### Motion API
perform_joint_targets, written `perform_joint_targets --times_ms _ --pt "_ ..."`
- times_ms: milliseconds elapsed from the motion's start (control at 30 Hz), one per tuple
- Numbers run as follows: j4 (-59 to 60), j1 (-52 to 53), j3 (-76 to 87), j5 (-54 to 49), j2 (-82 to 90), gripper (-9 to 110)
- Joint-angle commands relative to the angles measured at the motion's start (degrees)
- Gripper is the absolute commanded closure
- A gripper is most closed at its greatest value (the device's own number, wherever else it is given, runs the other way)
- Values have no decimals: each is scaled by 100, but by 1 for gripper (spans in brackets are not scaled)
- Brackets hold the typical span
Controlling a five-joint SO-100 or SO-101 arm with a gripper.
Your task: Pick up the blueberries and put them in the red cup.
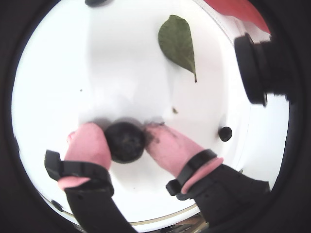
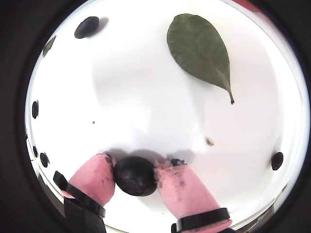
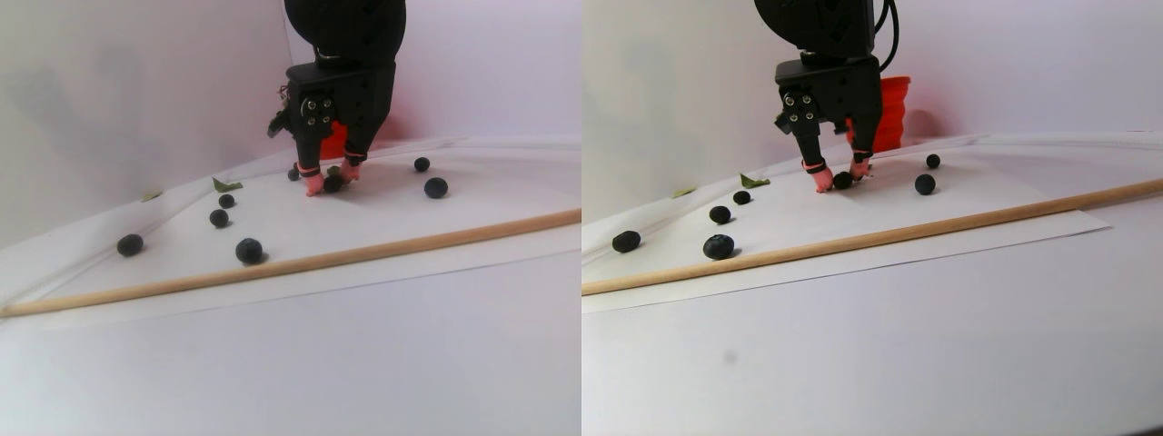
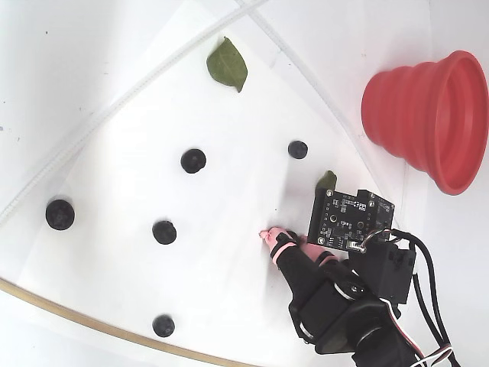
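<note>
1. The white paper sheet (image 4: 229, 115) carries nearly everything; from my remote seat I see it lying flat on the table, with a wooden dowel (image 3: 363, 252) along its near edge in the stereo pair view, likely there as a fence against rolling fruit.
2. The red cup (image 4: 428, 118) stands off the sheet past its far-right edge in the fixed view, mouth facing up. It stands apart from the arm, with clear room between.
3. My gripper (image 1: 125, 141) is down at the sheet, its pink fingertips (image 1: 90, 145) narrowed onto a single blueberry (image 1: 125, 141), one pad on each side and touching it. I judge the berry pinched, not yet lifted.
4. A green leaf (image 2: 199, 51) lies ahead of the claw, well apart from the held berry, so it should not snag a straight lift.
5. The other blueberries (image 4: 193, 160) are scattered across the sheet in the fixed view, each apart from its neighbours, leaving open approach room for later picks.
</note>
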Motion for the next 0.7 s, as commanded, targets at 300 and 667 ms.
perform_joint_targets --times_ms 300,667 --pt "308 -88 -132 44 650 86" --pt "879 -149 -149 132 1397 86"
